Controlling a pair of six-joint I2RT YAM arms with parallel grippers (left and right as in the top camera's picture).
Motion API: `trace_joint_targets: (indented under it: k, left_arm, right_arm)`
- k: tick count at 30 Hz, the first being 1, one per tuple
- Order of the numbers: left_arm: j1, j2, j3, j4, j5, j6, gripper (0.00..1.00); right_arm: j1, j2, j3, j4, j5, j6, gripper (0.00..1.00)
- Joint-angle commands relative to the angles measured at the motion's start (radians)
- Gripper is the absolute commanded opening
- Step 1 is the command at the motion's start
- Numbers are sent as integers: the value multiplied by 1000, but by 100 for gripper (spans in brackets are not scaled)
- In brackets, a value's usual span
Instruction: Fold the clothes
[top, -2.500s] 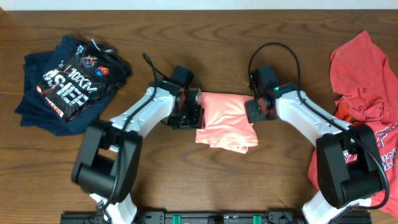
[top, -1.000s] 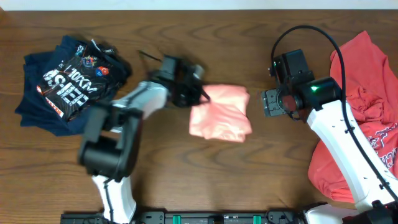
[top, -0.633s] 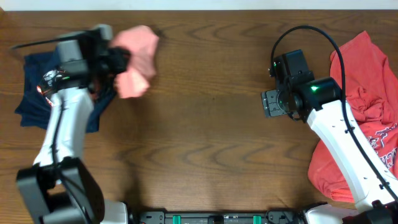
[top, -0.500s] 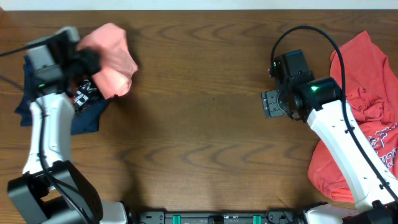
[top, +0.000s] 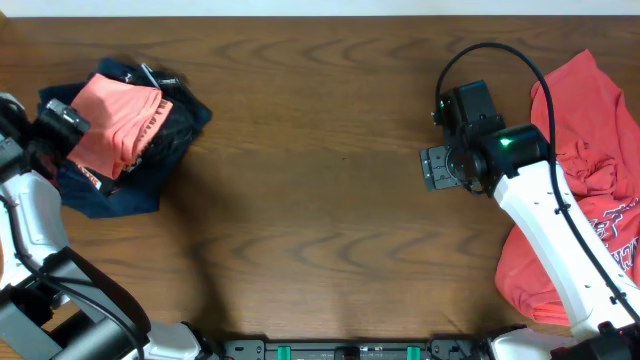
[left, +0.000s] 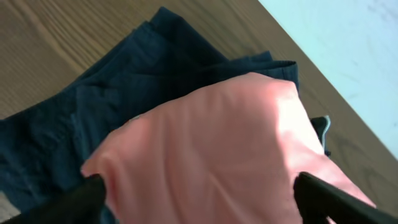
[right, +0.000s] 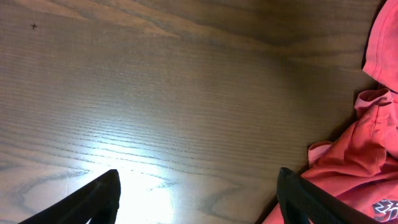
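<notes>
Right arm (top: 540, 210) hovers mid-desk, right jaws wide apart over bare desk (right: 186, 93), coral-red shirt (top: 590, 120) heaped beside it. Left arm (top: 25, 215) stretches far left, left jaws spread around the folded salmon-pink shirt (left: 211, 149), lying atop the navy garments (left: 93, 106).

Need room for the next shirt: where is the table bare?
The table is bare in the middle, between the navy pile, topped by the pink shirt, and the right gripper. Crowded: that pile and the red shirt.
</notes>
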Motion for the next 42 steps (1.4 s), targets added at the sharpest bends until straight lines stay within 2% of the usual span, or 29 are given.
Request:
trace_joint_targets:
  k: [1,4,6,10,14,17,22,27,30,35,38,42]
  left_arm:
    - [-18,-5,18,5,71,-10,98]
    - [-60,-27,19,18,73,9,98]
    - [-112,-49,19,20,71,64,98]
    - [-263,-80,19,-24,37,95,98]
    - [-468,-68,18,-132,-28,150,98]
    - [-615,-58,18,-270,-111,176,98]
    - [-764,-57,18,-616,-128,179,98]
    - [-779,-59,18,-928,-127,168,98]
    - [-779,-84,10,-1032,-127,158,98]
    - [-780,-269,-55,-1029,-127,136,98]
    - [-785,-481,-116,-941,-133,134,98]
    - [-823,-849,-223,-782,-210,134,98]
  right_arm:
    - [-6,-17,6,7,-15,26,79]
    - [-6,-16,6,36,-17,55,82]
    - [-6,-15,5,82,-41,67,86]
    - [-6,-13,5,211,-157,66,95]
    - [-38,5,5,331,-278,68,99]
    - [-106,24,5,332,-354,87,99]
    - [-253,43,5,124,-443,87,99]
    - [-347,42,5,-143,-436,53,99]
    - [-370,30,4,-257,-416,28,99]
    - [-373,-79,-24,-312,-381,26,99]
    - [-371,-243,-93,-216,-374,33,99]
    - [-346,-566,-254,-1,-201,76,99]
